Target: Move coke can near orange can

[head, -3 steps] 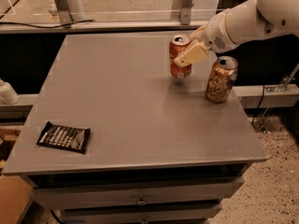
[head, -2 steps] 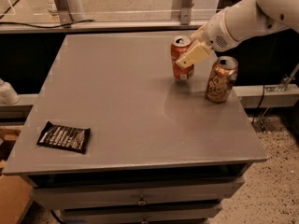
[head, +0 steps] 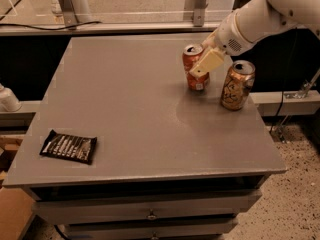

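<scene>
The coke can (head: 195,70) is seen near the far right of the grey table (head: 130,104), just left of the orange can (head: 237,85) and apart from it by a narrow gap. It is held roughly upright, with its long axis near vertical and its silver top turned upward. White markings are carried on its reddish side, but no words can be read. Dark brown graphics are shown on the orange can, also illegible. The gripper (head: 201,67), reached in from the upper right on a white arm (head: 260,19), is closed about the coke can; one pale finger (head: 208,62) is laid across its front, the other being hidden behind. A dark snack packet (head: 68,146) with unreadable pale print is laid flat near the front left corner.
</scene>
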